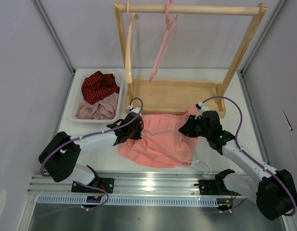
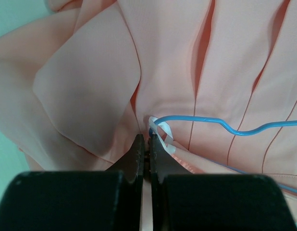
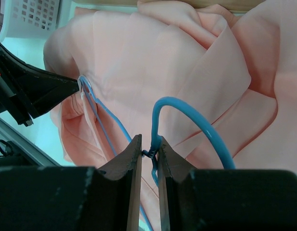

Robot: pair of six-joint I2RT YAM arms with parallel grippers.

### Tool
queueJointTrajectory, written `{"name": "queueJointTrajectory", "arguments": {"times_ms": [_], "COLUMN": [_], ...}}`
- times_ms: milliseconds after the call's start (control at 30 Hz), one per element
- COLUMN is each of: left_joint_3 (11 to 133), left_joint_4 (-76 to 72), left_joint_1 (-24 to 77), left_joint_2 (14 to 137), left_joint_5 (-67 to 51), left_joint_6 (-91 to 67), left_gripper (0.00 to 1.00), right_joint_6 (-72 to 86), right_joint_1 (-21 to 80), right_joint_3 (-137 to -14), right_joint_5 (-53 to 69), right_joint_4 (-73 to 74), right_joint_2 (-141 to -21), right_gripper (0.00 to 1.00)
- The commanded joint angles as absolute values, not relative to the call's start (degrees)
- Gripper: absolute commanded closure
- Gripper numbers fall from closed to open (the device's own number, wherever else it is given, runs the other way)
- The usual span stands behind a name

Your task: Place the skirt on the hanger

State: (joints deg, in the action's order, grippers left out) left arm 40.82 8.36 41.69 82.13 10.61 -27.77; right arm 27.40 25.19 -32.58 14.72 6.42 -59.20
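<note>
The salmon-pink skirt (image 1: pixel 158 142) lies crumpled on the table between both arms. The pale blue hanger (image 1: pixel 200 164) lies on and partly under it; one wire corner sticks out past the skirt's near right edge. My left gripper (image 1: pixel 139 126) is shut at the skirt's (image 2: pixel 91 91) edge, its tips at a white ribbon loop (image 2: pixel 163 135) where the hanger's wire (image 2: pixel 225 126) ends. My right gripper (image 1: pixel 188 127) is shut on the twisted neck of the hanger (image 3: pixel 155 144), below its curved hook (image 3: pixel 199 126). The skirt (image 3: pixel 153 62) fills that view, with the left gripper's fingers (image 3: pixel 43 86) at its left.
A wooden garment rack (image 1: pixel 187 96) stands behind the skirt, with a pink hanger (image 1: pixel 164 43) and a wooden hanger (image 1: pixel 129 48) on its rail. A white basket (image 1: pixel 75 103) at back left holds a red dotted cloth (image 1: pixel 98 86) and a mauve cloth (image 1: pixel 96 109).
</note>
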Motion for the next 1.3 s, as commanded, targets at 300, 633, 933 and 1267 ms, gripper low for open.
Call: {"name": "queueJointTrajectory", "arguments": {"times_ms": [300, 633, 933, 1267], "left_joint_3": [45.26, 45.00, 45.70, 45.53], "left_joint_4": [16.35, 13.45, 12.39, 10.99], "left_joint_1": [41.92, 42.19, 43.24, 43.68], "left_joint_2": [80.60, 80.33, 79.45, 78.75], "left_joint_5": [17.58, 15.56, 15.47, 16.70], "left_joint_6": [-26.89, -26.28, -25.05, -24.08], "left_gripper": [1.00, 1.00, 1.00, 0.97], "right_joint_6": [27.51, 26.54, 26.63, 26.19], "right_joint_1": [25.49, 25.93, 26.10, 26.37], "right_joint_3": [-35.59, -35.77, -36.30, -35.77], "right_joint_5": [17.57, 19.51, 18.37, 20.39], "right_joint_4": [5.01, 5.71, 5.54, 4.13], "right_joint_2": [-57.83, -59.15, -59.85, -60.03], "right_gripper": [1.00, 1.00, 1.00, 1.00]}}
